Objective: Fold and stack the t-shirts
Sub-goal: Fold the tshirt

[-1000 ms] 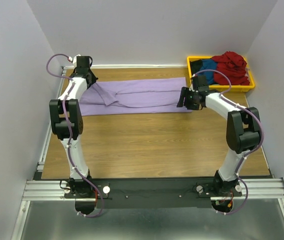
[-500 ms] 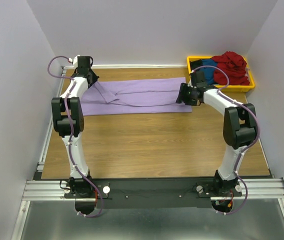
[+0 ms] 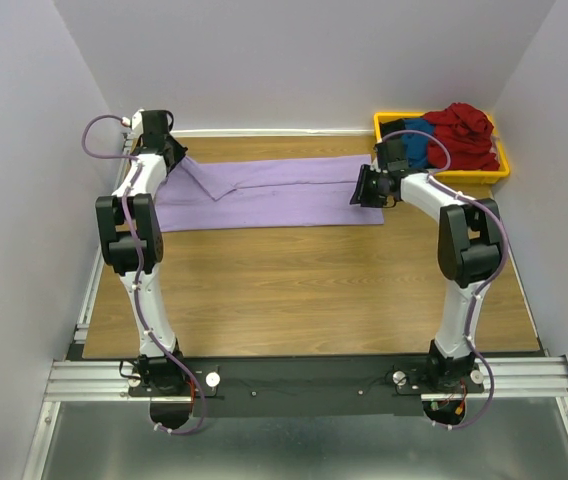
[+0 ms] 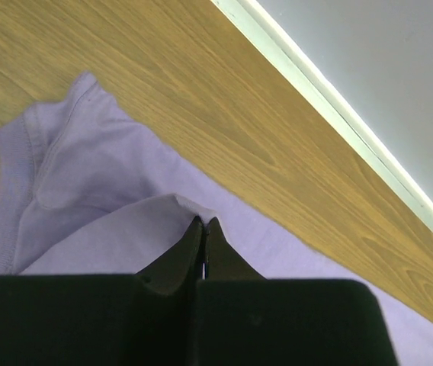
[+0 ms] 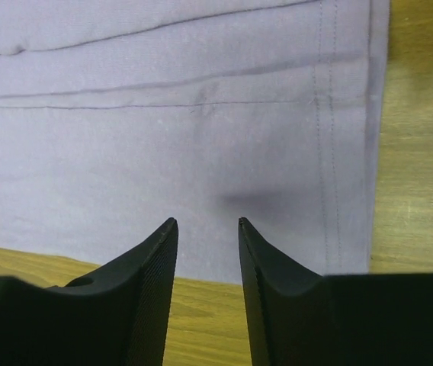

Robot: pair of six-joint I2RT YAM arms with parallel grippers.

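Observation:
The large lavender t-shirt (image 3: 274,190) lies stretched across the far part of the table, folded lengthwise. At its far-left end my left gripper (image 3: 172,158) is shut on a pinched-up fold of the lavender cloth (image 4: 110,175), which peaks at the closed tips (image 4: 203,221). My right gripper (image 3: 362,190) hovers over the shirt's right hem end (image 5: 163,114). Its jaws (image 5: 207,223) stand apart with nothing between them, near the shirt's near edge. Dark red (image 3: 464,130), blue (image 3: 419,142) and black (image 3: 396,132) t-shirts lie bunched in the bin.
A yellow plastic bin (image 3: 444,176) sits at the far right corner, just behind the right arm. A white strip along the back wall (image 4: 338,114) runs close behind the left gripper. Bare wooden table (image 3: 294,280) lies between the shirt and the arm bases.
The left gripper has barely moved, still holding the pinched fold. The right gripper has shifted slightly farther over the hem, and its jaws have narrowed.

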